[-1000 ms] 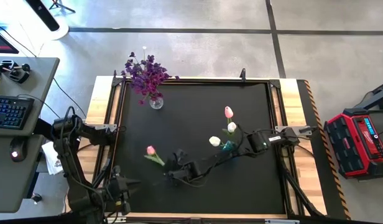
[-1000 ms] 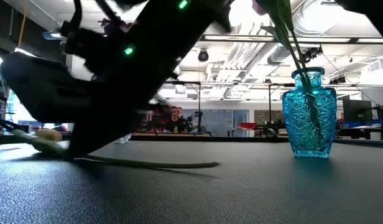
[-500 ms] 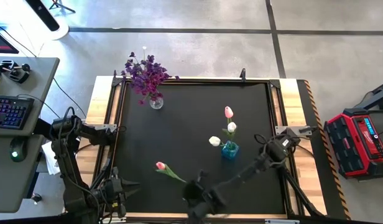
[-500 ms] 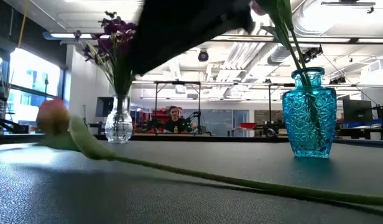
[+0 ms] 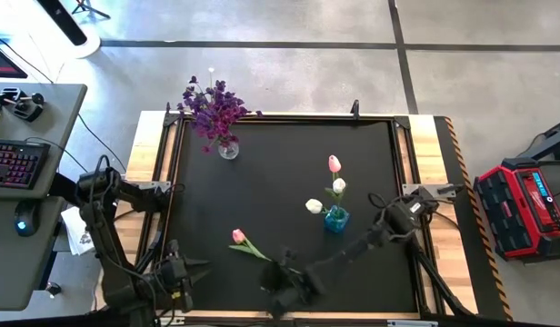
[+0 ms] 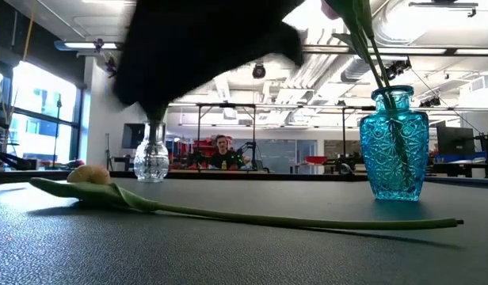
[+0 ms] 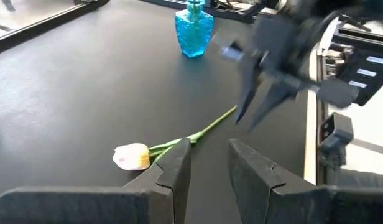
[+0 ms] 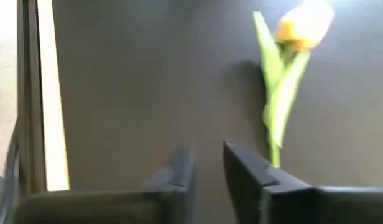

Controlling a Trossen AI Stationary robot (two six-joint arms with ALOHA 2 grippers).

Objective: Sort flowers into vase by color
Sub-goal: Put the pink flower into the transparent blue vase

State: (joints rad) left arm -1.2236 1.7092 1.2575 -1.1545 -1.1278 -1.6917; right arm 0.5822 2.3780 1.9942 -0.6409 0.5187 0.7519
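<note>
A pink tulip [image 5: 236, 238] lies flat on the black mat near the front, bud [image 7: 132, 155] toward the left and stem [image 6: 307, 222] with its end free. My right gripper [image 5: 278, 277] hovers just beyond the stem's end, open a little, with nothing between its fingers; the tulip [image 8: 285, 74] lies beside them. My left gripper [image 7: 207, 155] waits open at the near left corner [image 5: 175, 272]. A blue vase [image 5: 335, 219] holds one pink and two white tulips. A clear vase [image 5: 227, 150] at the far left holds purple flowers [image 5: 215, 107].
The mat has a wooden border [image 5: 148, 154]. A desk with a keyboard [image 5: 16, 163] stands left of the table, and a red case [image 5: 525, 204] right of it. In the low view a person [image 6: 222, 150] sits far behind the table.
My right gripper has gone toward the near edge and a little right, taking the pink tulip along by its stem. The bud rose off the mat on the way. The tulip now lies flat closer to the front, and the gripper has let go of it.
</note>
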